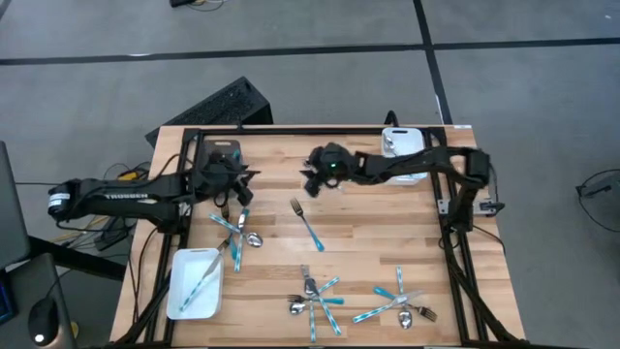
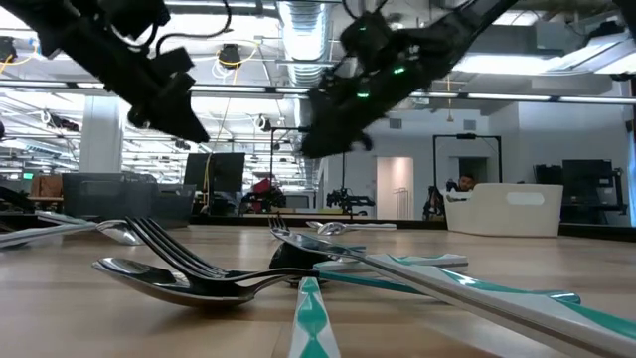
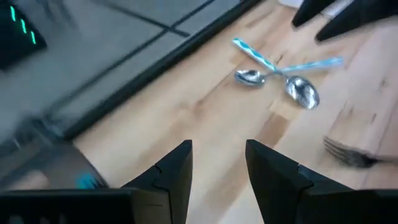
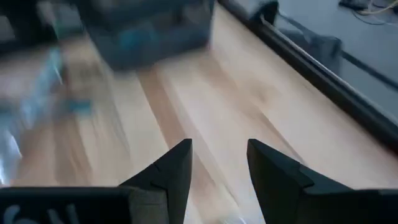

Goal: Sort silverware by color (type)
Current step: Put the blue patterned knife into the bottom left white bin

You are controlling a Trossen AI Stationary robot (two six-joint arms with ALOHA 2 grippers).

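silverware (image 1: 312, 291) lies well apart from both empty grippers — left gripper (image 1: 235, 189), right gripper (image 1: 314, 179).

The silverware (image 1: 312, 291) consists of small forks, spoons and knives with shiny metal heads and thin teal-blue handles, lying flat on the wooden surface (image 1: 368, 218) in separate groups.

- Crossed spoons (image 1: 237, 231): beneath the right gripper, handles overlapping in an X.
- Single fork (image 1: 306, 223): between the two sets of fingers, nearer the right fingers (image 4: 273, 171), lying diagonally.
- Two crossed piles (image 1: 397, 302): well apart from both sets of fingers, at the surface's opposite edge.
- Teal-handled pieces (image 1: 201, 281): inside a white tray (image 1: 177, 291), well apart from the left fingers.
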